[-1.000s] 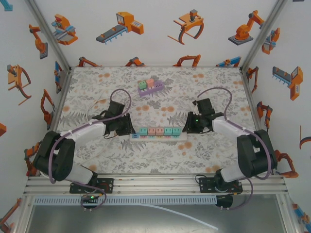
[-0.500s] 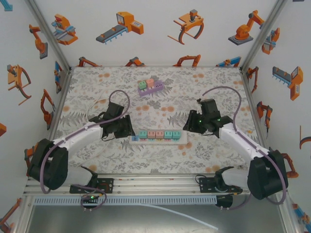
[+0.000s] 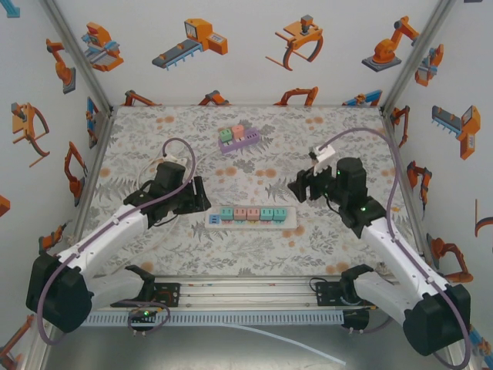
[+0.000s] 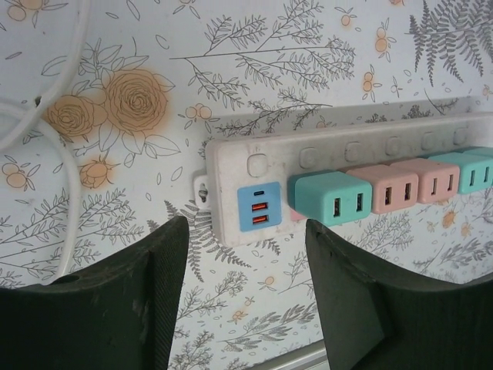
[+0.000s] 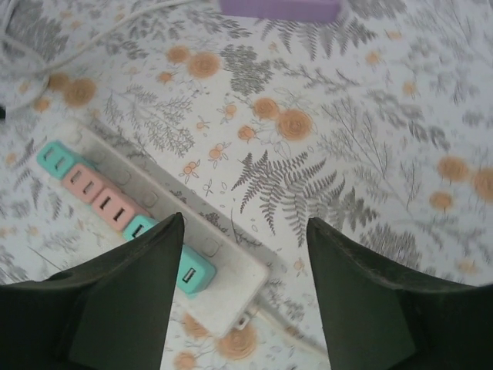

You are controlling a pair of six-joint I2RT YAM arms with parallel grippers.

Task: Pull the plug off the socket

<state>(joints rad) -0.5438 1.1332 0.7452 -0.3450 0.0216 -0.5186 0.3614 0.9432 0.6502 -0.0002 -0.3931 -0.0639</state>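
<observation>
Plugs (image 3: 253, 212) sitting in the power strip (image 3: 291, 218).
I'm seeing left gripper (image 3: 199, 194) and right gripper (image 3: 299, 187) hovering, jaws apart, empty.

The strip (image 4: 231, 166) is smooth white plastic with a faint sheen; its teal and pink plugs (image 4: 331, 199) look matt plastic. Under the strip, the table (image 4: 254, 46) wears a matt printed floral sheet. The left claw (image 4: 245, 262) has dull black, slightly grainy fingers (image 4: 131, 301).
</observation>
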